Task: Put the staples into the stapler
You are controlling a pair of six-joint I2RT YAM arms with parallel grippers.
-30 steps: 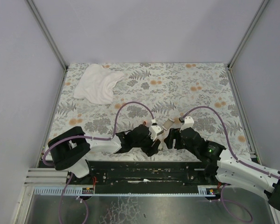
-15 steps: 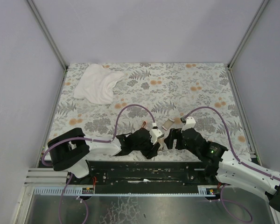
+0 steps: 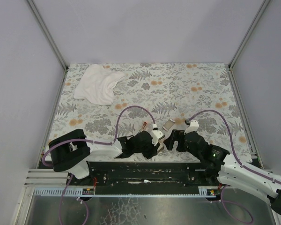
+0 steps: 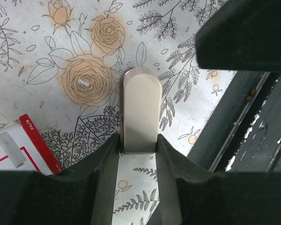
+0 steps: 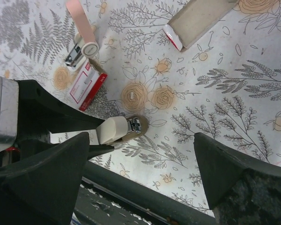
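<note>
Stapler (image 4: 139, 110), pale tan body with a silver metal part at its front, sat at the near edge of the worktop (image 3: 201, 93), about midway along it. The left claw (image 4: 136, 140) was narrowed on the stapler, one dark finger pressed against each long side and the rounded end jutting out beyond the tips. Whether the stapler rested on the floral surface or hung just above it could not be told.

The right claw (image 5: 141, 140) stood wide, its two fingers well apart and holding nothing, just beside the left claw and facing the stapler's metal end.

The red box (image 5: 88, 84) of staples lay flat with its pale label upward, near the stapler but apart from it, a little farther in from the near edge. Just beyond the box lay a pink strip-shaped piece (image 5: 80, 23) with a white round end and a silver metal part beside it; its nature could not be made out. An open tan cardboard tray (image 5: 196, 16) with a red end lay farther in, well apart from the box.

A tiny pale sliver (image 4: 83, 82) lay on an orange rose print near the stapler, too small to identify.

A crumpled white cloth (image 3: 98, 83) lay at the far left corner of the worktop.
</note>
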